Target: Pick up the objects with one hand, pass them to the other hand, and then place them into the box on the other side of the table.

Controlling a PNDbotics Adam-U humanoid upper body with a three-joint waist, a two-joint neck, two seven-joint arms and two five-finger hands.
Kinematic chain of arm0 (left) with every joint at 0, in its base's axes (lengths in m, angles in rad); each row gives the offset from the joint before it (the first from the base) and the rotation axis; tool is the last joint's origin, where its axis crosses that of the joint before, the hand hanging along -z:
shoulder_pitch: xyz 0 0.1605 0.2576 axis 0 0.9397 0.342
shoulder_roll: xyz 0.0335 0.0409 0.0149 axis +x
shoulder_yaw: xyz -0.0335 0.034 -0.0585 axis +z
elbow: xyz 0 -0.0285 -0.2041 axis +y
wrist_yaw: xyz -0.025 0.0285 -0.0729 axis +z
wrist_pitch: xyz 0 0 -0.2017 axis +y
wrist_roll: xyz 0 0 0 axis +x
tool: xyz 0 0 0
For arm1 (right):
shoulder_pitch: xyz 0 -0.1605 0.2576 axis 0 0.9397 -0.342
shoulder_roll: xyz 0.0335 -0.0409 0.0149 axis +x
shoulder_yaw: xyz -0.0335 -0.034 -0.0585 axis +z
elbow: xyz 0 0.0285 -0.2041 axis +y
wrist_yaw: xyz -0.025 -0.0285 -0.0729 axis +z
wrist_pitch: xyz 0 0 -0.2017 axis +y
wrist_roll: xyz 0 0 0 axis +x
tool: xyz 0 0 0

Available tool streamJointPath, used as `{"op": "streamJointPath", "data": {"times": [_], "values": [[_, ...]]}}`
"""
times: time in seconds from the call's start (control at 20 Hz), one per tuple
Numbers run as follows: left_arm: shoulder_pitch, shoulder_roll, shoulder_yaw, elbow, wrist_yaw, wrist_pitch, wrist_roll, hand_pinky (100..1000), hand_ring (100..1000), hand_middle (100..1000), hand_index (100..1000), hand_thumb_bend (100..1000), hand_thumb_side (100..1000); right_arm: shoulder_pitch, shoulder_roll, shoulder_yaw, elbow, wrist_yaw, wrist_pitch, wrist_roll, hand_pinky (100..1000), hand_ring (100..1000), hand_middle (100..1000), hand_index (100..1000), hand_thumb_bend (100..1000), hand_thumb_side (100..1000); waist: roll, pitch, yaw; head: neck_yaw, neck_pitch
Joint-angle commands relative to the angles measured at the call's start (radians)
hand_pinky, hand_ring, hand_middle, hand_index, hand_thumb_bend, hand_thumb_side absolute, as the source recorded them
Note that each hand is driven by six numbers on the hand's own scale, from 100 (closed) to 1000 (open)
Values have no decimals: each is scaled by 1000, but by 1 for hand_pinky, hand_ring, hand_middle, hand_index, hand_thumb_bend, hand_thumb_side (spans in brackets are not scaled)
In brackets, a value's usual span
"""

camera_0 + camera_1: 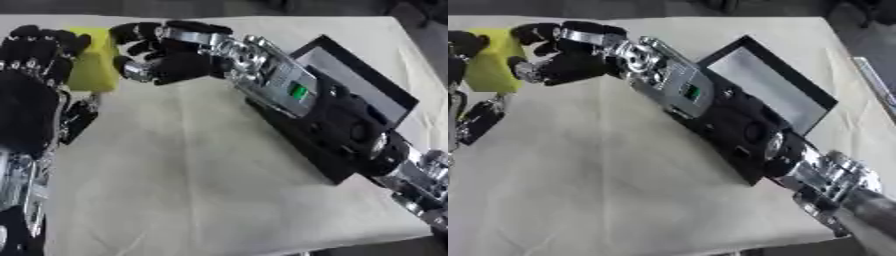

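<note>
A yellow block (93,62) is held up above the table's far left. My left hand (31,75) rises from the left edge, and its curled fingers (39,42) wrap over the block's left side. My right hand (175,57) reaches across from the right. Its spread fingers (131,32) sit at the block's upper right edge and its thumb lies by the lower right edge, not closed round the block. A black box (820,102) with a grey floor lies on the right side of the table, partly hidden behind my right forearm.
A pale cloth-covered table (201,185) fills both views, with bare cloth in the middle and front. My right forearm (297,95) crosses diagonally above the box's left wall. The table's front edge runs along the bottom right.
</note>
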Motion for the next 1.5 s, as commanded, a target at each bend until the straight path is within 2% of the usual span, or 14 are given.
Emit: {"op": "streamJointPath", "data": {"times": [0.05,0.45,0.7,1.0,1.5], "values": [[-16,-16,-9,-23,-3,10,14,740,636,548,505,346,100,-16,-3,-11,1,-8,9,-10,1000,1000,1000,1000,100,547,3,-15,-2,-3,-8],[-5,-13,8,-35,3,57,10,732,622,530,503,382,100,-4,-13,-40,-16,-54,24,-82,1000,1000,1000,1000,100,536,4,-19,-10,1,-6],[-3,-11,9,-38,9,64,4,732,620,528,503,386,100,2,-17,-48,-18,-68,33,-100,1000,1000,1000,1000,100,539,6,-20,-12,2,-8],[-5,-12,5,-39,9,57,8,732,620,527,503,381,100,2,-14,-41,-9,-63,27,-64,1000,1000,1000,1000,100,560,5,-18,-10,-1,-6],[-11,-18,-12,-26,-5,29,38,731,619,526,504,387,100,-3,-12,-45,15,-57,-24,9,1000,1000,1000,1000,100,575,4,-15,-6,0,-7]]}}
